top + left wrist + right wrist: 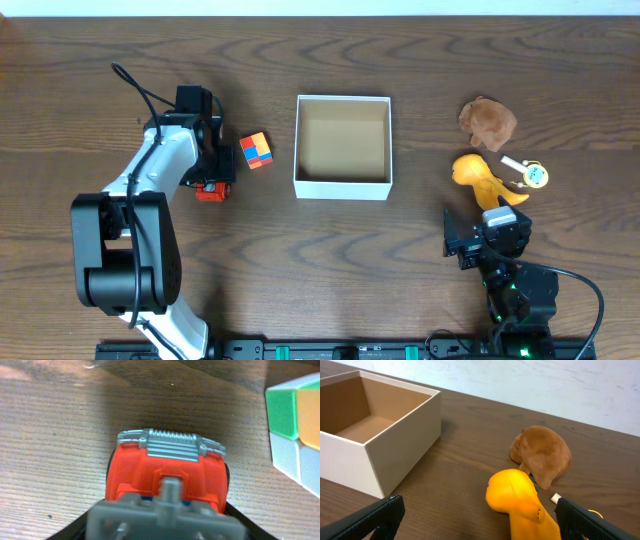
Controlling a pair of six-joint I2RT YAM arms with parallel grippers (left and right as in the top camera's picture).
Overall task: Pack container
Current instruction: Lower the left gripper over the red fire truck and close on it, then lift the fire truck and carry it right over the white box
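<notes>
The container (342, 183), a square white-walled box with a tan inside, stands empty at mid table; the right wrist view shows its corner (405, 440). Left of it, a red toy car (211, 191) lies under my left gripper (212, 176). In the left wrist view the car (167, 472) fills the space between the black fingers (75, 525), which are closing on its two sides. My right gripper (478, 243) rests open near the front right edge. An orange toy (520, 502) lies between and just ahead of its fingers, untouched.
A colour cube (256, 151) sits between the car and the container, close to the gripper's right side (295, 430). A brown plush (487, 122) and a small white trinket (527, 173) lie near the orange toy (482, 180) at the right.
</notes>
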